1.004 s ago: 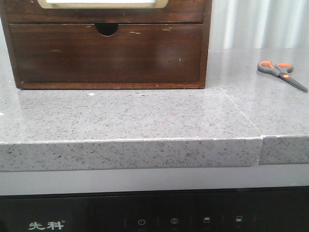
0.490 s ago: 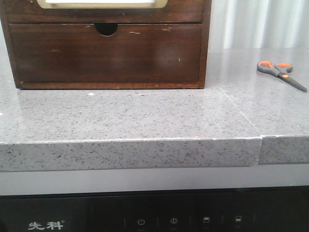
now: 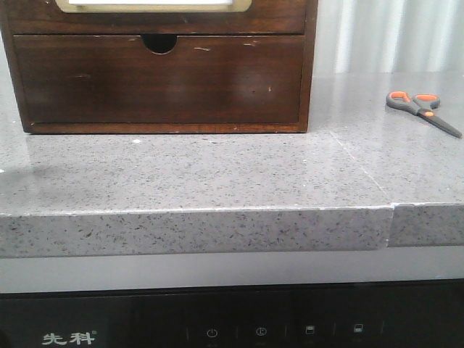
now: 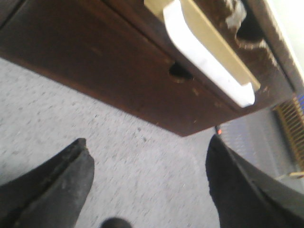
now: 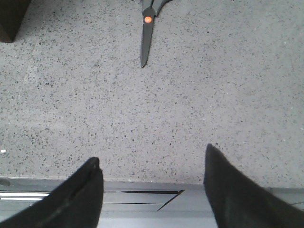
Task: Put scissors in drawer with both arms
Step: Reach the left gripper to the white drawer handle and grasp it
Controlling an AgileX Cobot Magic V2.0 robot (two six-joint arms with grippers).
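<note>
Currently the drawer (image 3: 152,16), upper left, sits closed; the scissors (image 3: 423,110) lie far right on the surface (image 3: 217,174); both claws (image 4: 147,185) (image 5: 152,185) gape, released.

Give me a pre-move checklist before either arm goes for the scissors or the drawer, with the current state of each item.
1. Scissors lying free on the countertop, right of the wooden cabinet: ok.
2. Scissor blades closed, nothing on top of them: ok.
3. Right gripper open and empty, the blades ahead of it in the right wrist view: ok.
4. Left gripper open and empty, facing the cabinet front: ok.
5. Drawer with the white panel open to receive the scissors: not ok, it looks shut.
6. Room inside that drawer: cannot tell.
</note>
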